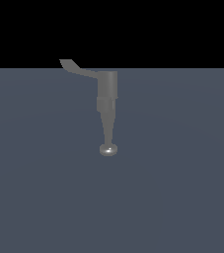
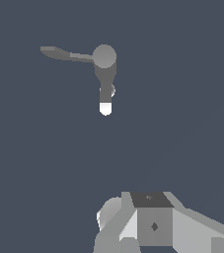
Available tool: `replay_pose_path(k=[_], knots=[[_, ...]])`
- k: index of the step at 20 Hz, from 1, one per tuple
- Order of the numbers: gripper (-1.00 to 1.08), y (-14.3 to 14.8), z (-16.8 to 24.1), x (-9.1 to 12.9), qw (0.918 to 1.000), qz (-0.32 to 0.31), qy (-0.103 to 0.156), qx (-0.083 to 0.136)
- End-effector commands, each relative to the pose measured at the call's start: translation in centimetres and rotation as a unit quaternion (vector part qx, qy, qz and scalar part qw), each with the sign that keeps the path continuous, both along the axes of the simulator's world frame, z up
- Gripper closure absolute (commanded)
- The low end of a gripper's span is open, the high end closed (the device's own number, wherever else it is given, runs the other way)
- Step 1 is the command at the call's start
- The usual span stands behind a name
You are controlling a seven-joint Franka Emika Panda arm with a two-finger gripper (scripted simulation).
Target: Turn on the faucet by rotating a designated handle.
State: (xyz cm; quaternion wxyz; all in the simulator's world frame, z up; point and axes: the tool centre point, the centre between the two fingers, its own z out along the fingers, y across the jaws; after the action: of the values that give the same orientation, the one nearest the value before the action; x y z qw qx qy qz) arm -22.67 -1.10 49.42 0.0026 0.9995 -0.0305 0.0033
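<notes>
1. Well away from the gripper [image 2: 150, 222], the faucet [image 1: 107, 99] stands on the flat grey table [image 1: 182, 197], nothing touching it.
2. Its handle [image 1: 76, 67] sticks sideways from the cylindrical body, towards the exterior view's left, flared tip outermost.
3. Its tapered stem stands on a shiny rounded base [image 1: 108, 149].
4. Only the gripper's pale blocky body shows in the wrist view; I cannot tell whether its fingers are spread or pressed together.

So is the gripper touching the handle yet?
No. In the wrist view the handle juts sideways from the faucet, well clear of the gripper.
</notes>
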Motion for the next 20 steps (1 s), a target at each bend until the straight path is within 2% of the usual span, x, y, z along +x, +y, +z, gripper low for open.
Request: replay_pose_path(k=[1, 11, 20], knots=[[1.08, 0.2, -0.2, 0.7, 0.9999, -0.016, 0.0, 0.002], [1.08, 1.3, -1.5, 4.6, 0.9933, -0.115, 0.003, 0.014], [1.08, 2.6, -3.3, 8.4, 0.9761, -0.216, 0.008, 0.022]])
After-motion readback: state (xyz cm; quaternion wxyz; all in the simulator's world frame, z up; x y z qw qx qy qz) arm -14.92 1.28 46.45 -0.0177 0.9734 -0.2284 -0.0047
